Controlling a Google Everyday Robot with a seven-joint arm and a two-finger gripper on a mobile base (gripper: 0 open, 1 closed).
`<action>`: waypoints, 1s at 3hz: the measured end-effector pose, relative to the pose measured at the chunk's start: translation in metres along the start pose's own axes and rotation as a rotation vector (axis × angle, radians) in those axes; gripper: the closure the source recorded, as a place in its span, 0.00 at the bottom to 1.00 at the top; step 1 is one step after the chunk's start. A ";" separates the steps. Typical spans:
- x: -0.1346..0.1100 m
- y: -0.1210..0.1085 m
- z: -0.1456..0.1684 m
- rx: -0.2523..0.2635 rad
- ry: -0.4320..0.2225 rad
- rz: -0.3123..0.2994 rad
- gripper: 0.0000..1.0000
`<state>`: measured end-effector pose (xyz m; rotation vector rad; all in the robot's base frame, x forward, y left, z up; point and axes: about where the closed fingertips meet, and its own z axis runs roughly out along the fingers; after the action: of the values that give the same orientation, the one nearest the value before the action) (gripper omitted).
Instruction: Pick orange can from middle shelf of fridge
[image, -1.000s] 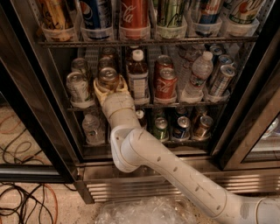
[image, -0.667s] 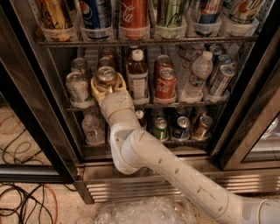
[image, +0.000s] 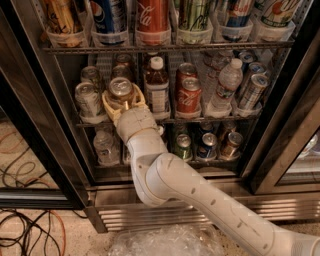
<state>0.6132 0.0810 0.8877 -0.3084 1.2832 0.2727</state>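
The orange can (image: 120, 89), with an orange-gold body and a silver pull-tab top, stands at the front of a lane on the middle shelf (image: 215, 119) of the fridge (image: 280, 145). My gripper (image: 123, 101) reaches in from below. Its pale yellow fingers (image: 107, 103) sit on both sides of the can and close against it. The white arm runs down to the lower right and hides the shelf edge below the can. More cans stand behind it in the same lane.
A pale silver can (image: 88, 98) stands just left of the orange can and a brown bottle (image: 157, 86) just right. Red Coca-Cola cans (image: 188, 95), a water bottle (image: 226, 82) and more cans fill the shelf. Cables (image: 30, 235) lie on the floor at left.
The gripper and the orange can have shifted slightly left and a little up. The rest of the shelf is unchanged.
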 end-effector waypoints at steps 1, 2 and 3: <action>-0.008 0.000 -0.014 -0.042 -0.008 -0.024 1.00; -0.011 -0.003 -0.032 -0.107 0.001 -0.066 1.00; -0.009 -0.006 -0.052 -0.197 0.022 -0.097 1.00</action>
<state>0.5662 0.0557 0.8835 -0.5413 1.2616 0.3141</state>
